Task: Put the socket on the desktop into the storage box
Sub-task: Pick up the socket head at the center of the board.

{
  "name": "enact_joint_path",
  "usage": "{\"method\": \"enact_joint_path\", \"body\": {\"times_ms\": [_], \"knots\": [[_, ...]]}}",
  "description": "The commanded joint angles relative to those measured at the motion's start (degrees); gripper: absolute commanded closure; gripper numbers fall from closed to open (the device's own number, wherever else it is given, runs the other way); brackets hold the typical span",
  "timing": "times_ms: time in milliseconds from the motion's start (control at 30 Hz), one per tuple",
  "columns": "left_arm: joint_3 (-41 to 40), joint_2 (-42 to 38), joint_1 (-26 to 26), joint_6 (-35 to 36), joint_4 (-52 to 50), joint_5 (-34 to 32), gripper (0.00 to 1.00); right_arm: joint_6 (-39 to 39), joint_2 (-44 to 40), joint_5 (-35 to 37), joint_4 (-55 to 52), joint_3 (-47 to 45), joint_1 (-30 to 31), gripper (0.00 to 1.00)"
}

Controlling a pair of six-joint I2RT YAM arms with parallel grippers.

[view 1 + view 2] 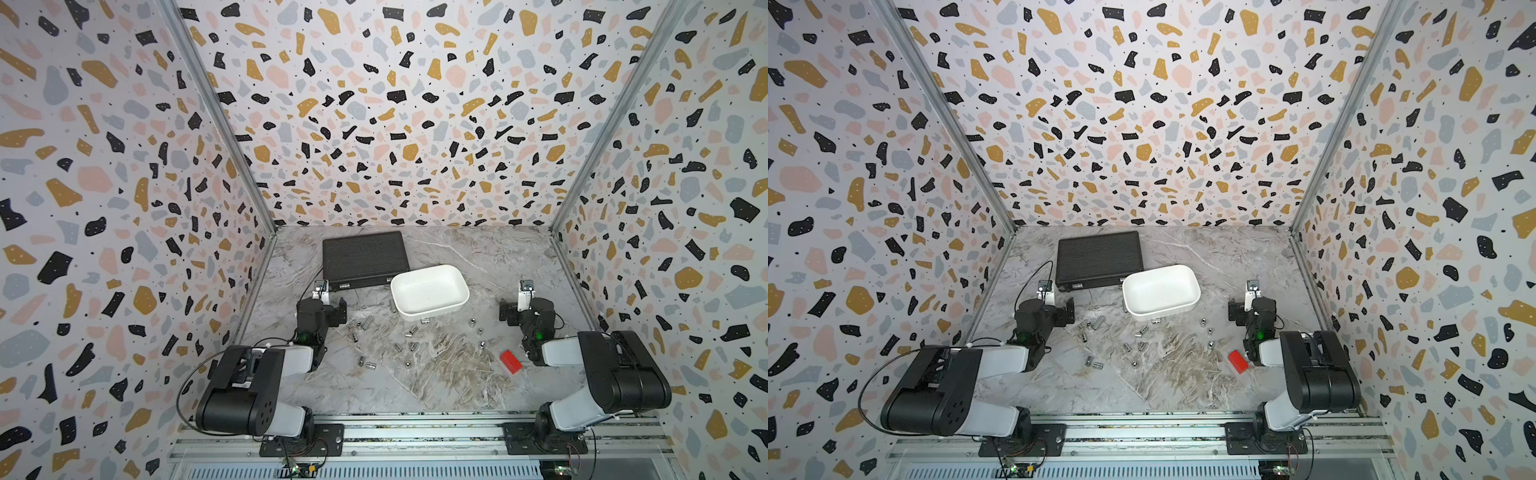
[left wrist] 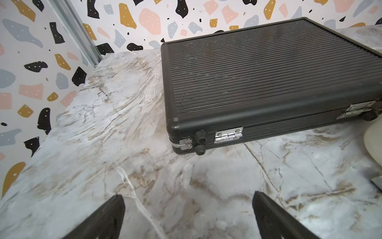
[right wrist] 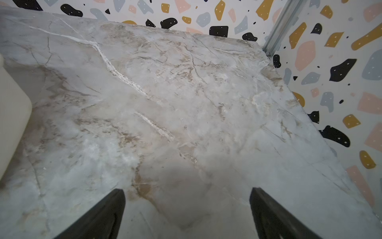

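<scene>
L gripper [image 2: 187, 195]: I saw fingers spread wide, nothing btwn them, over bare desktop [image 2: 103, 124], black case [image 2: 268, 78] upper right of that frame.
R gripper [image 3: 186, 190]: fingers wide too, holding nothing, over bare marble.
Sockets [image 1: 411, 345]: small metal pcs, scattered on desktop, lower centre in both top views, btwn the arms.
Storage box [image 1: 428, 291]: sat just above the scatter; one socket lay right at its lower wall.
Red block [image 1: 510, 361]: lower right of sockets, near R arm.

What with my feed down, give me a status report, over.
Both open, empty: left pincer, right pincer. All sockets loose on desktop, storage box empty. Only black case beside box, nothing blocking.
</scene>
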Motion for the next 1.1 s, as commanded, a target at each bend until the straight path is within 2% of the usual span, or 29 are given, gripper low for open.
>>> {"method": "enact_joint_path", "body": {"times_ms": [0, 700, 767, 833, 900, 967, 1067], "knots": [[0.54, -0.72, 0.09, 0.83, 2.03, 0.74, 0.0, 0.11, -1.13, -0.13, -0.73, 1.43, -0.25, 0.0], [0.64, -0.8, -0.17, 1.03, 1.59, 0.54, 0.0, 0.07, -1.13, -0.15, -0.8, 1.43, -0.28, 0.0], [0.62, -1.46, -0.42, 0.27, 2.15, -2.74, 0.0, 0.51, -1.91, 1.03, -1.36, 1.75, -0.27, 0.0], [3.64, -4.93, -0.53, -1.22, -5.29, -6.12, 0.0, 1.15, -5.81, 2.41, -8.6, 3.93, -0.32, 0.0], [8.68, -7.86, -0.53, -1.61, -17.49, -7.26, 0.0, 1.13, -9.21, 1.95, -17.94, 7.56, -0.24, 0.0], [12.36, -9.21, -0.53, -2.47, -23.87, -8.38, 0.0, 1.33, -10.89, 1.85, -22.1, 9.55, -0.22, 0.0], [17.33, -11.93, -0.53, -7.69, -32.7, -11.43, 0.0, 5.53, -14.93, 3.55, -28.74, 11.93, -0.35, 0.0]]}}
